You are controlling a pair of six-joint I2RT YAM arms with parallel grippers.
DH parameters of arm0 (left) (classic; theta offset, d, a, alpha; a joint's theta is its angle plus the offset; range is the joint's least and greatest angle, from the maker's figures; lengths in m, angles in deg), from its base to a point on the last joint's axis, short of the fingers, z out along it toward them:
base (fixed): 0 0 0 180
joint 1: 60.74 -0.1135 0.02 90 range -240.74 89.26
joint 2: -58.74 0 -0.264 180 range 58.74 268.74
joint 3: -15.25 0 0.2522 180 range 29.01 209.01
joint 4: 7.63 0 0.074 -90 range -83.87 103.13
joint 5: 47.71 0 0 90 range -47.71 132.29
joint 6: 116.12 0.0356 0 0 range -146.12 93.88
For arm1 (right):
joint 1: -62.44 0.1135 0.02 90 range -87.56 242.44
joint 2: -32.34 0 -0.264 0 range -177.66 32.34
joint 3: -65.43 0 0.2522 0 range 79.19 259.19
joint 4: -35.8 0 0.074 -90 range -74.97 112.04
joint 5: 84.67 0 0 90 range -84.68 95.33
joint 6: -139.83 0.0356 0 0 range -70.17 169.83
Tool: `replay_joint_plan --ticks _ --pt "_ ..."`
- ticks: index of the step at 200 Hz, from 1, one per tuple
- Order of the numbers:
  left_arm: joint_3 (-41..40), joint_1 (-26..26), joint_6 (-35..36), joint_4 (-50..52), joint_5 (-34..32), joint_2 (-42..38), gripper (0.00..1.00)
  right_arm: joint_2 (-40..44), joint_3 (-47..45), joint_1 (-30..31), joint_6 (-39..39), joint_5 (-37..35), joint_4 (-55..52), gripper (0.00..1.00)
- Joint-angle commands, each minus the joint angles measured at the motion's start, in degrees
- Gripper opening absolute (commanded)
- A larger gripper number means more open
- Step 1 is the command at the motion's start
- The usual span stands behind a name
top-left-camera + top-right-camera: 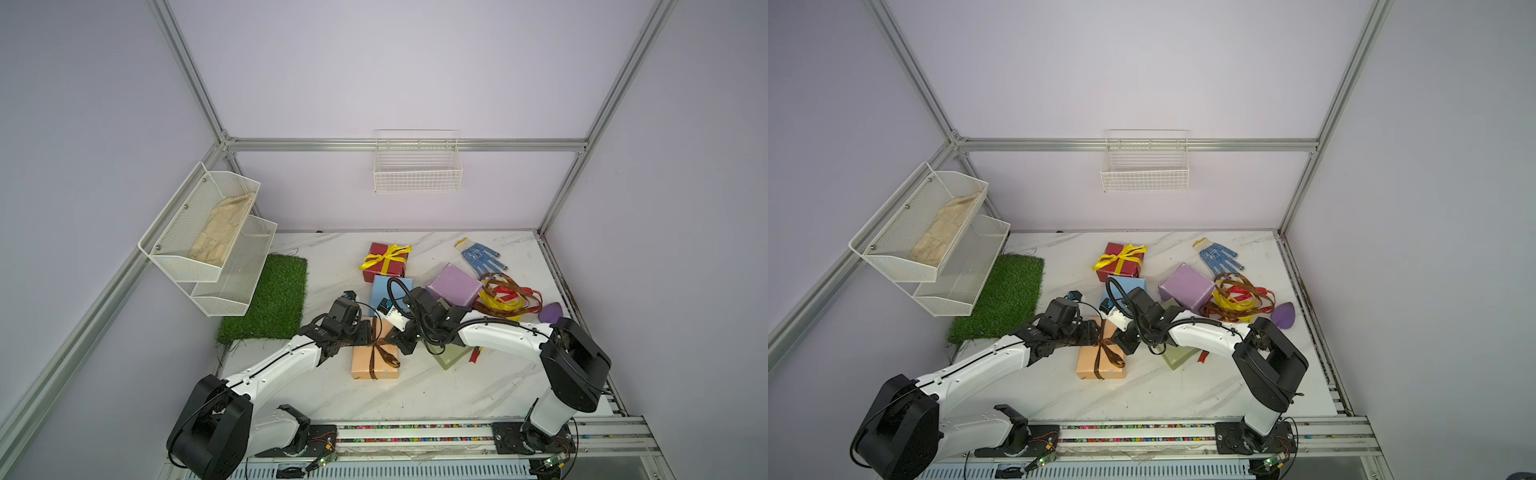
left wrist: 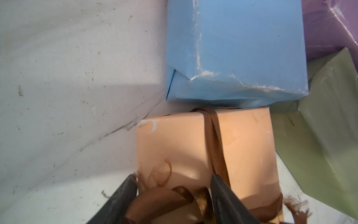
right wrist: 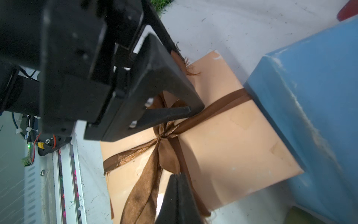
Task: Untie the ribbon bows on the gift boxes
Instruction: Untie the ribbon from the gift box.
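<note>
The peach orange gift box (image 1: 365, 368) lies at the table's front middle, with a brown ribbon bow (image 1: 380, 345) tied on top. My left gripper (image 2: 174, 179) is open over the box, and a bow loop (image 2: 160, 199) lies between its fingers (image 3: 170, 87). My right gripper (image 3: 178, 174) is shut, its tips pinching a brown ribbon tail (image 3: 168, 161) just below the knot (image 3: 164, 133). A dark red box (image 1: 384, 270) with a tied yellow bow (image 1: 386, 253) sits at the back. The light blue (image 1: 384, 291), lilac (image 1: 455, 289) and olive green (image 1: 451, 358) boxes carry no ribbon.
The light blue box (image 2: 236, 50) touches the peach box's far end, and the olive box (image 2: 319, 135) lies close beside it. Loose ribbons (image 1: 505, 301) are piled at the right, near a blue-dotted glove (image 1: 482, 255). A grass mat (image 1: 270, 299) and wire baskets (image 1: 208, 232) are at the left.
</note>
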Motion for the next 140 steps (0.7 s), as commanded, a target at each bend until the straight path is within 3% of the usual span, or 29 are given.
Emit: replay_joint_plan --ticks 1,77,140 --pt "3.11 -0.40 1.41 0.94 -0.58 -2.91 0.62 0.70 2.13 0.24 1.88 -0.81 1.65 0.00" --pt "4.99 -0.49 4.79 7.33 0.09 -7.97 0.62 -3.51 4.40 -0.37 6.13 -4.16 1.49 0.00" --pt "5.68 -0.50 2.17 12.21 -3.68 -11.62 0.62 -3.66 4.34 -1.96 7.34 -5.77 1.58 0.00"
